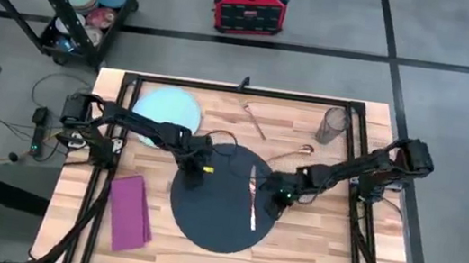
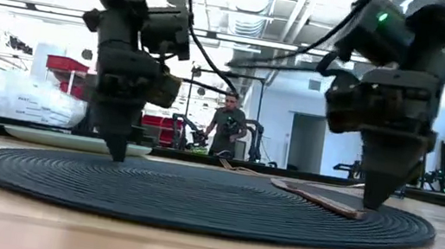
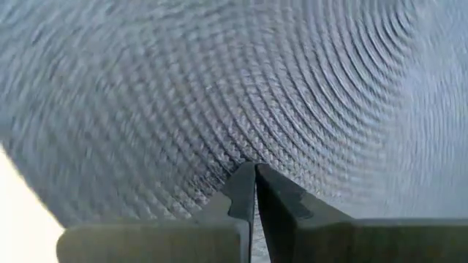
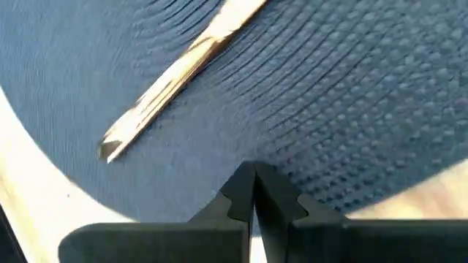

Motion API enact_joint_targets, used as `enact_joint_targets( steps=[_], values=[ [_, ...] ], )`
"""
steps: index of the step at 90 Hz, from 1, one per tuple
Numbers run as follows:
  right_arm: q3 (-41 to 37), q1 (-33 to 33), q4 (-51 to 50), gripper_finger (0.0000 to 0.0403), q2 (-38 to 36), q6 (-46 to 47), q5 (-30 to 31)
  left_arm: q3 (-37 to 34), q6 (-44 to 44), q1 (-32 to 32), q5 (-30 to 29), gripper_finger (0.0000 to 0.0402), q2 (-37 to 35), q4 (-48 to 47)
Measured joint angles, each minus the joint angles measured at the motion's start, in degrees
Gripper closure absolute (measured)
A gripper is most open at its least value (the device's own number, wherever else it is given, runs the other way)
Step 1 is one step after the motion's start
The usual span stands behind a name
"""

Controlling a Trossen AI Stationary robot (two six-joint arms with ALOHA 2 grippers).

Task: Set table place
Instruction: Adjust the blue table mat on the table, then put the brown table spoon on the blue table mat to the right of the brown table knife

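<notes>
Left end effector [image 1: 195, 179]: tips pressed together, pointing down on the mat's [image 1: 213, 224] left part, holding nothing.
Right end effector [image 1: 277, 198]: tips pressed together too, down at the mat's right rim, just right of the knife [image 1: 253, 198].
Place so far: dark round mat in the middle of the surface [image 1: 310, 250] with one copper knife lying on its right side; plate [image 1: 168, 105] far left, napkin [image 1: 130, 213] near left, tumbler [image 1: 333, 125] far right; two more cutlery pieces, one [image 1: 254, 119] far of the mat and one [image 1: 303, 151] toward the tumbler.
Risk 1: both tips appear to bear on the woven mat; a sideways move could drag or wrinkle it, judging by the contact in the low view.
Risk 2: the knife lies loose close to the right tip, so a nudge could roll it off the mat.
Risk 3: the arms stand close over one mat and could clash.
Room: a dish cart [image 1: 88, 3] and a red box [image 1: 249, 6] on the floor beyond the surface; a person [image 2: 228, 123] stands far off.
</notes>
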Motion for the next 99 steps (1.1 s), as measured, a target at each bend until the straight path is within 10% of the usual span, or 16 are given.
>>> enact_joint_targets(
  steps=[36,74,99],
  values=[
    [-0.18,0.70,-24.39,0.0401,-19.42,14.11,33.79,26.59,3.13,1.59,-0.76,0.0401,10.06,9.97],
    [-0.20,4.28,-43.66,0.0264,-30.35,21.43,36.75,79.26,24.32,5.20,1.25,0.0348,43.11,-21.73],
    [-0.18,8.00,-60.57,0.0181,-36.95,35.56,38.79,82.89,26.81,5.11,3.74,0.0259,47.74,-15.97]
  ],
)
